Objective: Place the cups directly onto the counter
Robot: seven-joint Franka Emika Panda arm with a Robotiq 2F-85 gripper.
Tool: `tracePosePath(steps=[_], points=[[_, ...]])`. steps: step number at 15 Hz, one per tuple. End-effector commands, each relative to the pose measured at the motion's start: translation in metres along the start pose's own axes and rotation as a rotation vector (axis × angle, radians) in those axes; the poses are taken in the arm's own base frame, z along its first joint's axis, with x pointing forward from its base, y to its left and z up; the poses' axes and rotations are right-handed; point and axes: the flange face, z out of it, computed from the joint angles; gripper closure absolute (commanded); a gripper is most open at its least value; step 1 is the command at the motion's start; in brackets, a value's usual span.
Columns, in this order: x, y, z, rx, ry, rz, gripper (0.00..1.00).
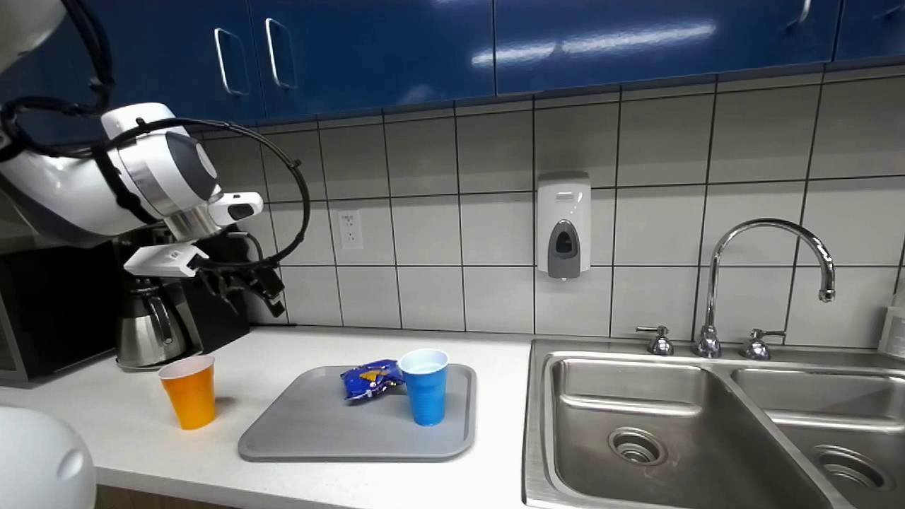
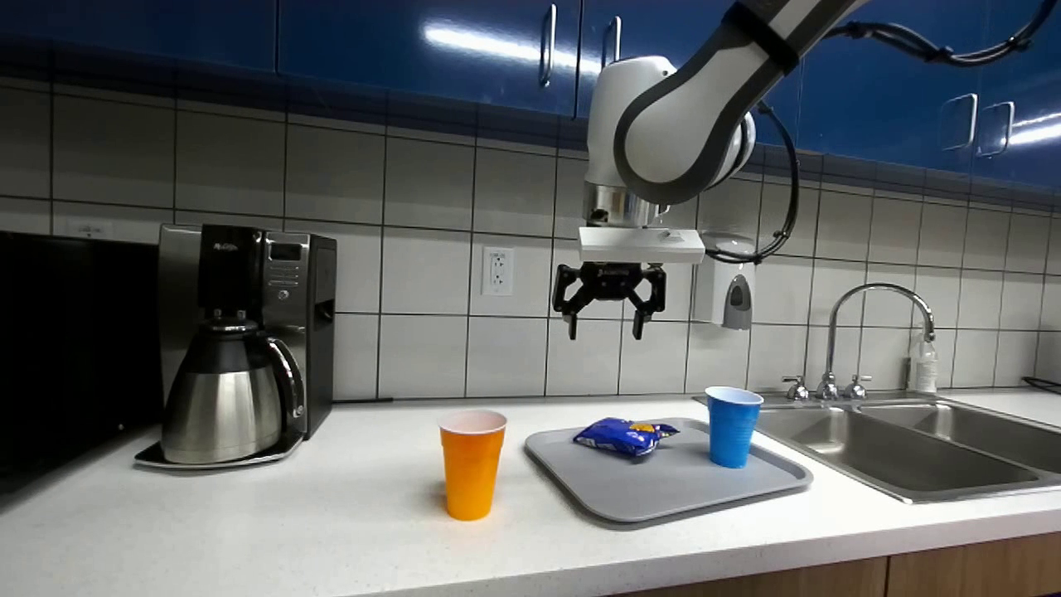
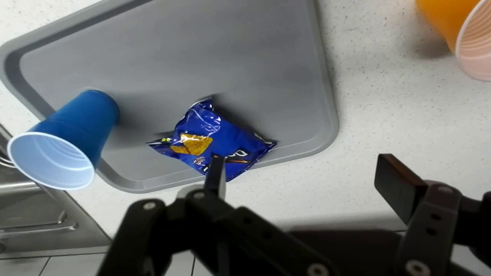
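Note:
The orange cup [image 1: 191,396] [image 2: 472,473] [image 3: 445,17] stands upright directly on the white counter [image 1: 498,424] [image 2: 249,531] [image 3: 399,122], beside the tray. The blue cup [image 1: 426,394] [image 2: 733,433] [image 3: 82,120] stands upright on the grey tray, near the end by the sink. My gripper [image 1: 256,300] [image 2: 605,327] [image 3: 302,172] is open and empty. It hangs well above the counter, apart from both cups. In the wrist view the orange cup is cut off at the upper right corner, and the blue cup shows whole at the left.
The grey tray [image 1: 304,435] [image 2: 646,502] [image 3: 230,50] also holds a blue chip packet [image 1: 371,379] [image 2: 622,437] [image 3: 226,140]. A steel sink [image 1: 537,417] [image 2: 912,496] with a tall faucet [image 1: 714,283] lies beside it. A coffee maker with a steel carafe [image 2: 224,406] stands at the opposite end. Blue cabinets [image 1: 375,56] hang above.

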Motion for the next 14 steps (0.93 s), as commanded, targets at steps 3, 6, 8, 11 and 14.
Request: tracePosePath(steps=[3,6,8,11,14], points=[[-0.002,0.046,-0.008,-0.049,0.009,0.049,0.00],[0.001,0.068,-0.004,-0.067,0.012,0.083,0.00],[0.005,0.084,0.000,-0.081,0.011,0.105,0.00],[0.012,0.108,0.008,-0.104,0.004,0.142,0.00],[0.020,0.130,0.018,-0.124,-0.003,0.180,0.00]])
